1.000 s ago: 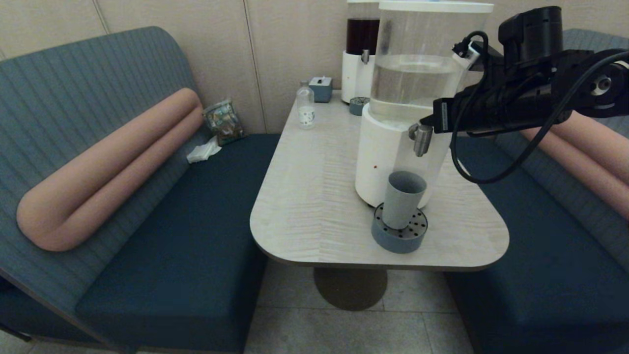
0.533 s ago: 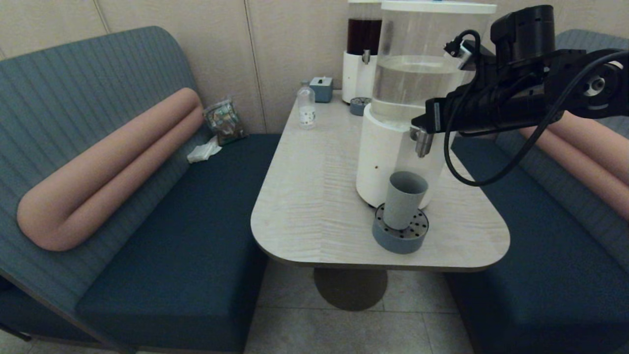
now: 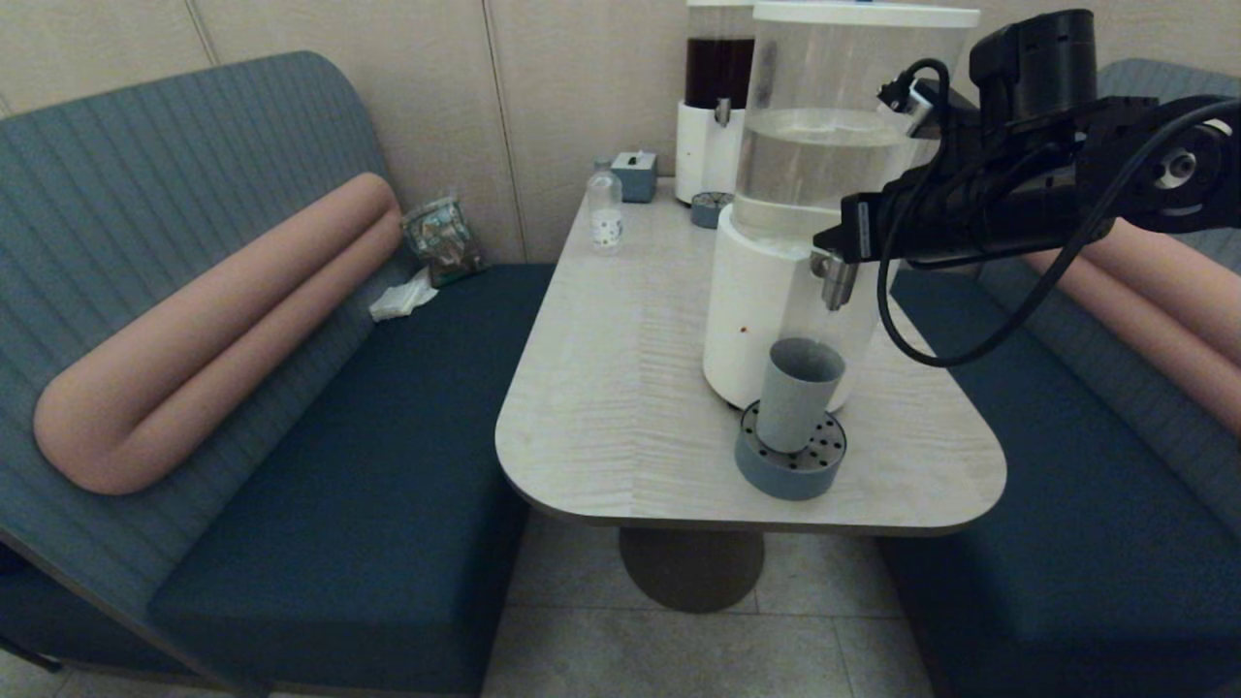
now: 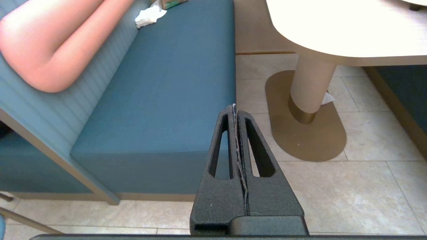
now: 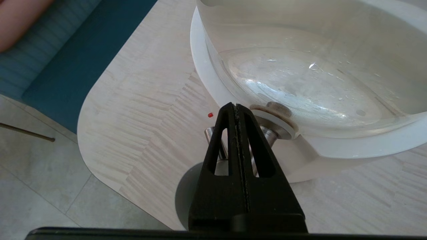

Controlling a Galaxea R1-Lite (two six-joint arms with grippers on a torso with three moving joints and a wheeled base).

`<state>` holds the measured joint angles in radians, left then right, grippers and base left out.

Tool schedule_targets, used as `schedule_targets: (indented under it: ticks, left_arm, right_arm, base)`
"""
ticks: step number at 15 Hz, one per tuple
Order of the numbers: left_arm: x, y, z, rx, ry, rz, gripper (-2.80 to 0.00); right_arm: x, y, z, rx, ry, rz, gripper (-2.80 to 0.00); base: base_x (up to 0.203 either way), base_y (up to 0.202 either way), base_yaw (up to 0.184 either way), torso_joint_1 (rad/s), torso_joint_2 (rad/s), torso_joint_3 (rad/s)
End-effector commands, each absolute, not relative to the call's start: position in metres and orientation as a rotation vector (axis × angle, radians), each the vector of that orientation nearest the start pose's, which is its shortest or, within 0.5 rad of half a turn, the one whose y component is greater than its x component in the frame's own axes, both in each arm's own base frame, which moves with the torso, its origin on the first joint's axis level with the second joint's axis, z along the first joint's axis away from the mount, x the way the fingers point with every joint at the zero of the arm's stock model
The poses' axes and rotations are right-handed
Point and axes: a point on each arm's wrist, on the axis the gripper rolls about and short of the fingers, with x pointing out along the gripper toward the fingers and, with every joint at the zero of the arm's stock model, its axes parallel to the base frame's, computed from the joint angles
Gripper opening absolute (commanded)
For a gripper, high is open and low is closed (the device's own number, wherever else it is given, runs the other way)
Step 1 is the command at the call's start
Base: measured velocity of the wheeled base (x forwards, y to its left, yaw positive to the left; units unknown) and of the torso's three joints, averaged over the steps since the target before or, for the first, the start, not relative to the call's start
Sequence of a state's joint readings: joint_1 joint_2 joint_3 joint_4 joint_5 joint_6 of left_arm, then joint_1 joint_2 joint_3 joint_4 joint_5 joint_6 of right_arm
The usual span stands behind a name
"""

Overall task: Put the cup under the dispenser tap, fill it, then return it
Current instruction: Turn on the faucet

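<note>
The grey-blue cup stands upright on the round drip tray, straight below the silver dispenser tap of the clear-tank water dispenser. My right gripper is shut and empty, its tip resting at the top of the tap. In the right wrist view the shut right gripper covers most of the tap, and only a dark sliver of the cup shows beneath. My left gripper is shut and parked high over the floor beside the bench.
A dark-liquid dispenser, a small clear bottle and a small blue box stand at the table's far end. Blue benches with pink bolsters flank the table. The table's pedestal is near the left gripper.
My right gripper has stayed at the tap. The cup has stayed on the drip tray.
</note>
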<state>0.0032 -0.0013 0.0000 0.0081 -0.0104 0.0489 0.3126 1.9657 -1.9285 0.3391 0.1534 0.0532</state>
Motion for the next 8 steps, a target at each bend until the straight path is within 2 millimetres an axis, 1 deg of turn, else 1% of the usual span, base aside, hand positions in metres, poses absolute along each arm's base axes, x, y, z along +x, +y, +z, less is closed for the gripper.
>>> schedule_targets:
  ticks: [1,8]
  left_arm:
    - [-0.0229,-0.0003,0.0747,0.049,0.006,-0.008,-2.8]
    - [-0.0229,-0.0003,0.0747,0.049,0.006,-0.007,-2.8]
  right_arm:
    - [0.3684,0.1234,0.307,0.021,0.396,0.452,-2.8]
    - [0.3648,0.1329,0.3069,0.016,0.399,0.477,-2.8]
  base:
    - [0.0,0.0,0.0,0.0,0.0,0.0]
    - [0.0,0.0,0.0,0.0,0.0,0.0]
